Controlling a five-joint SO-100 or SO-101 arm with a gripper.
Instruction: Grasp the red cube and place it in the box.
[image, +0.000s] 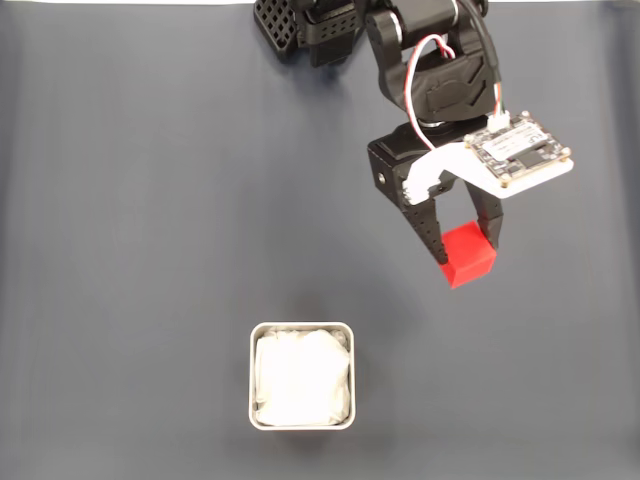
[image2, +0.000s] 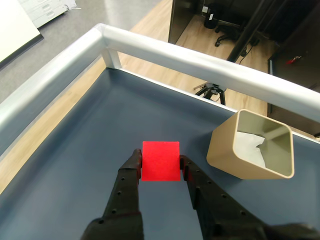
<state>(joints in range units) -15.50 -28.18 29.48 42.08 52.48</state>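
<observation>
Claw (image: 468, 262) clamped on red cube (image: 468, 255); box (image: 301, 332) sits lower-left of it in fixed view, well apart.

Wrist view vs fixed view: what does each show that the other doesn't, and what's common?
Wrist view alone: the table's raised metal rail, wooden floor and office chairs beyond it, and the box's tan outer wall.

Fixed view alone: the arm's upper body with its red and white wires, the circuit board on the wrist, and the box seen straight down.

Both: the gripper shut on the red cube, the box with its white lining, apart from the cube, and the dark blue tabletop.
</observation>
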